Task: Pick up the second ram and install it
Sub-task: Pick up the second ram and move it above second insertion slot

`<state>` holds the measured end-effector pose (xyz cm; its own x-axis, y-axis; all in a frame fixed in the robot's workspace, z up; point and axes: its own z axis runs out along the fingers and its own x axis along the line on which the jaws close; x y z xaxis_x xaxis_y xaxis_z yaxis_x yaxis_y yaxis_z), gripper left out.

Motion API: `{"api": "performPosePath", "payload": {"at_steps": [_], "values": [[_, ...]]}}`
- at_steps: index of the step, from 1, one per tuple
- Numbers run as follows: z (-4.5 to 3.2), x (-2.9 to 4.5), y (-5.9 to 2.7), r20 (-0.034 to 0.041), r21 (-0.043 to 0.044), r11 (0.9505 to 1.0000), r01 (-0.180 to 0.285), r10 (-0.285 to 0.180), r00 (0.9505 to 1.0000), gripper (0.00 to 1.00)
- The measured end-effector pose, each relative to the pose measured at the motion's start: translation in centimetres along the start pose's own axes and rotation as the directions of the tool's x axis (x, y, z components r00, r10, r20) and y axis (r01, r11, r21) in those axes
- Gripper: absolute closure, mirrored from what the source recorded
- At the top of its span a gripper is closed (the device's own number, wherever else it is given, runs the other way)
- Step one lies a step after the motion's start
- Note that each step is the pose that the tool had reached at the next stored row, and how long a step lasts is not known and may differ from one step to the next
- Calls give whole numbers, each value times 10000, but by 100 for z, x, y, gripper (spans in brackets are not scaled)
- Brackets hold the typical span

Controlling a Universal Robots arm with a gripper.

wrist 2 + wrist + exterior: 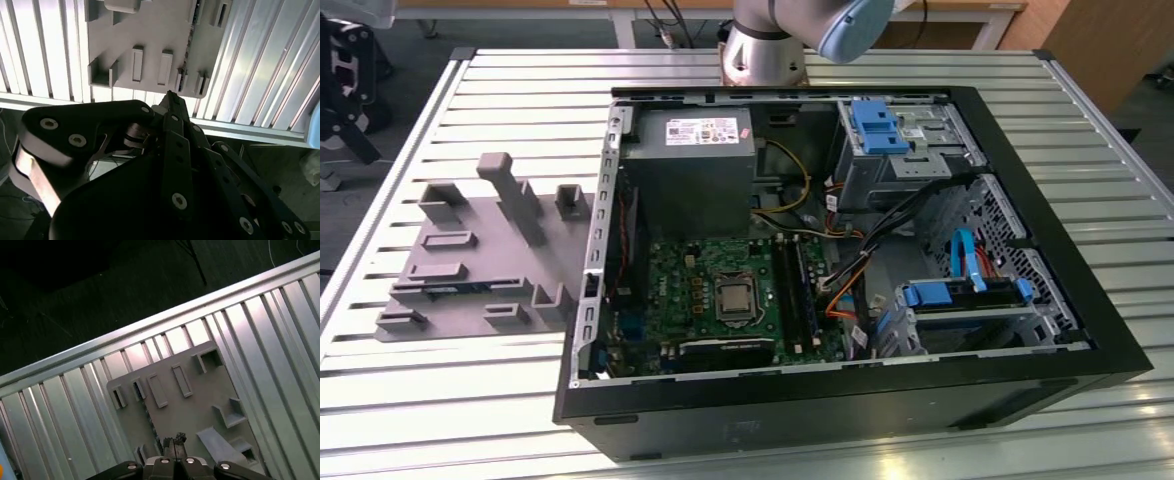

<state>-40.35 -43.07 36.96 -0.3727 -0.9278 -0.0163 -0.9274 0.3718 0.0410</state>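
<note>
Progress stands near nil: the opened computer case (854,400) sits beside the grey fixture tray (487,250), over that tray hovers the gripper (173,441), fingertips pressed together and holding nothing, while the second ram (454,290) lies slotted on the tray, neither lifted nor installed.

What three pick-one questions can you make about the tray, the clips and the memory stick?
1. The grey tray is: A on the table, exterior view's left of the computer case; B inside the case; C on a shelf.
2. The drive clips are: A red; B blue; C yellow.
3. The second ram is: A in a hand; B on the case; C in the tray.
Answers: A, it rests on slats beside the case; B, they look blue; C, its green edge sits in a tray slot.
</note>
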Motion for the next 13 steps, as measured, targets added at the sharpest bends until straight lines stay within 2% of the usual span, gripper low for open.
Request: {"api": "performPosePath", "payload": {"at_steps": [3, 7, 10, 13], "values": [[3, 0, 0, -22, -9, 9985, 555, -555, 9985, 89], [7, 0, 0, -53, -23, 9919, 1271, -1271, 9919, 89], [12, 0, -1, -82, -34, 9833, 1819, -1819, 9833, 89], [18, 0, -1, -105, -47, 9721, 2346, -2346, 9720, 89]]}}
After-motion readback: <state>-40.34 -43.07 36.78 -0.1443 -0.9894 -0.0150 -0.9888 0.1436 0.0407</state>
